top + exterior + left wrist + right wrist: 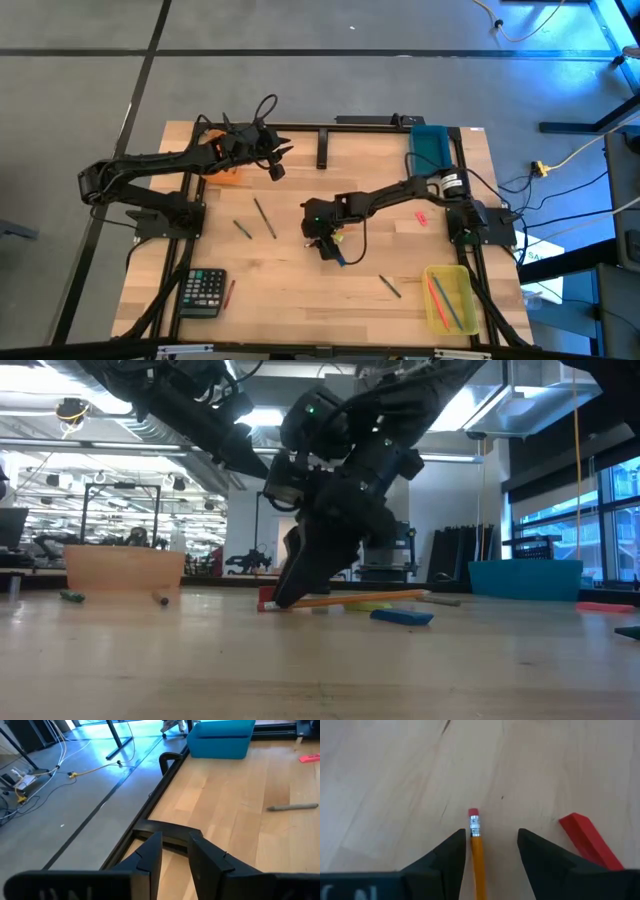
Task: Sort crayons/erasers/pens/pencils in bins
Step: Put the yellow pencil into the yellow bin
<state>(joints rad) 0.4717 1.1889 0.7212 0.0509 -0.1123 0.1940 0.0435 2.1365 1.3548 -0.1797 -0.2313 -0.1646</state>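
- Pencil: yellow-orange, with a metal ferrule and pink eraser tip; lies flat on the wooden table near its middle, between the right gripper's fingers.
- Right gripper: lowered to the tabletop over the pencil; fingers parted with the pencil in the gap, close to one finger and clear of the other. No grip visible.
- Red stick: flat-sided, lying just beside the right gripper on the wood; which kind of item it is cannot be told.
- Blue eraser: small block on the table, just beside the pencil in the low view.
- Pink eraser: on the table, between the right gripper and the teal bin.
- Teal bin: far right corner of the table.
- Yellow bin: translucent, near right corner; holds long thin sticks, red and blue.
- Orange bin: far left area, partly under the left arm.
- Left gripper: raised near the table's far left edge; fingers partly open, nothing between them.
- Grey pens: two long thin sticks lying left of centre; another near the yellow bin.
- Calculator: black, near left corner, a thin red stick beside it.
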